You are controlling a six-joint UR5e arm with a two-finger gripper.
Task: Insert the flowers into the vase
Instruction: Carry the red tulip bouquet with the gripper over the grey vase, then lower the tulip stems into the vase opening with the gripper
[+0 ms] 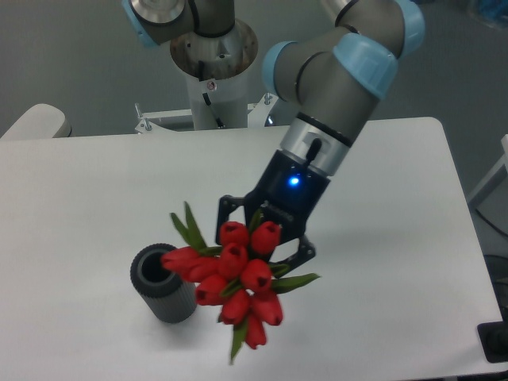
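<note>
The flowers point(230, 278) are a tight bunch of red tulip buds with pointed green leaves, held in the air above the table. My gripper point(263, 236) is shut on the bunch from behind; its dark fingers show at both sides of the top buds. The vase point(163, 283), a small dark grey ribbed cylinder with an open round mouth, stands upright on the table at the front left. The leftmost buds overlap the vase's right rim in this view. The stems are hidden behind the buds.
The white table point(95, 198) runs on past the bottom of the picture below the vase and ends at a right edge near the arm. The arm's base column point(213, 71) stands at the back centre. A pale chair back point(32, 123) shows at far left.
</note>
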